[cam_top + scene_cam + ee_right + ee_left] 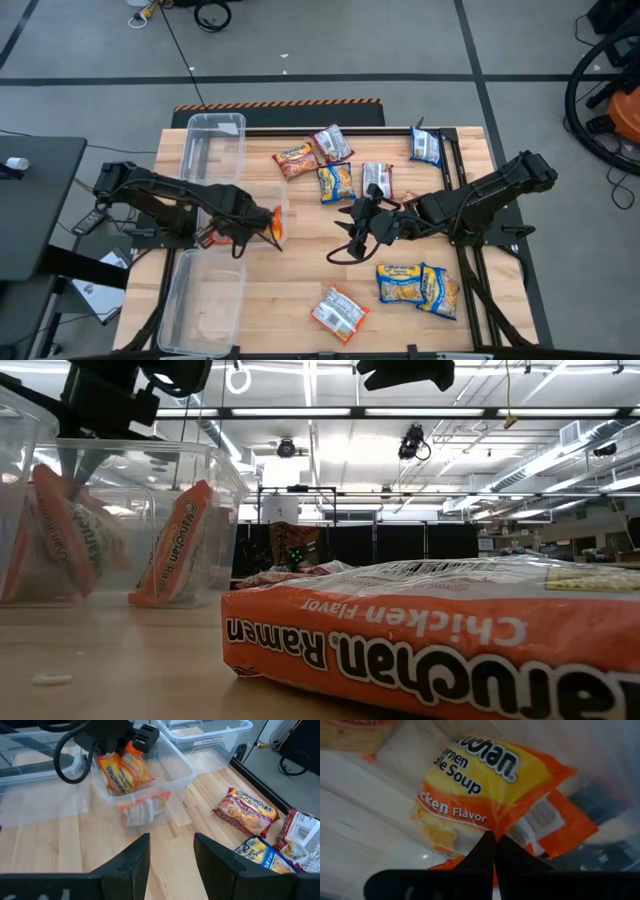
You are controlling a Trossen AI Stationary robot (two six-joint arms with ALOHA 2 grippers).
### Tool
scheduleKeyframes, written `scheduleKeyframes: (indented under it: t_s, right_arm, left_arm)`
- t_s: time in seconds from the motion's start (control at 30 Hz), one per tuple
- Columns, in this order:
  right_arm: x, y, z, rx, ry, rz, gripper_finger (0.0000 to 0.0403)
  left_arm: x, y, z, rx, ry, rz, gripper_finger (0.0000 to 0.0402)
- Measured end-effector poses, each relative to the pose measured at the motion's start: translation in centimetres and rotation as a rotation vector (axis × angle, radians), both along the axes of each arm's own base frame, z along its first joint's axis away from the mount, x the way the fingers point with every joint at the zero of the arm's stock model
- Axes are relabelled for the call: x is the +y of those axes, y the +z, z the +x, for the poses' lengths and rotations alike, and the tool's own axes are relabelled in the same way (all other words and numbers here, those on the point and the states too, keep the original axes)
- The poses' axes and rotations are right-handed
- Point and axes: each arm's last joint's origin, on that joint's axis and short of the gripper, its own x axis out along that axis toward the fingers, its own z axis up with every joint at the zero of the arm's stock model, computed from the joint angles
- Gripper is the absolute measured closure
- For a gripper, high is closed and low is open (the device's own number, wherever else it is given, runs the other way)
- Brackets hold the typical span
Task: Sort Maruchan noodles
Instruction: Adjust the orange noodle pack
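My left gripper [262,222] [495,836] is shut on an orange Maruchan packet [485,790] inside a small clear bin [187,767] at the table's left-middle. A second orange packet [180,550] leans against the bin's wall. My right gripper [345,235] [171,840] hovers open over the bare table middle, facing that bin and touching nothing. More packets lie flat: a reddish one [293,160], a maroon-silver one [331,145], a blue-yellow one [336,182], another blue-yellow one [400,283] and an orange one [338,312]. My left gripper pinches the orange packet between its two shut fingers [485,851], at the wrapper's edge [492,826]. It comes from above, pointing down into the bin. The packet [120,775] hangs tilted below the fingers inside the bin; whether its lower end touches the bin floor cannot be told.
Two larger clear bins stand along the left side, one at the far end [215,150] and one at the near end [200,300]. A silver packet [377,178] and a blue one [425,147] lie at the far right. An orange packet [400,650] fills the low view's foreground.
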Motion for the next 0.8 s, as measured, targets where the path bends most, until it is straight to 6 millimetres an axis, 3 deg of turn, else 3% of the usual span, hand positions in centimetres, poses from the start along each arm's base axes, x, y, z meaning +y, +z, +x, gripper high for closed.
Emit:
scheduleKeyframes:
  t_s: [0.13,0.4,0.8]
  right_arm:
    - [0.0,0.0,0.0,-0.003,-0.004,0.006,0.0244]
    - [0.4,0.0,-0.1,-0.014,-0.007,0.052,0.0244]
    - [0.3,0.0,-0.1,-0.019,-0.010,0.053,0.0244]
  left_arm:
    - [-0.3,-0.1,0.1,-0.012,-0.016,-0.004,0.0395]
    - [-0.1,-3.0,-1.6,0.089,-0.013,0.009,0.0378]
    - [0.1,-1.2,-0.2,-0.017,0.000,0.124,0.0322]
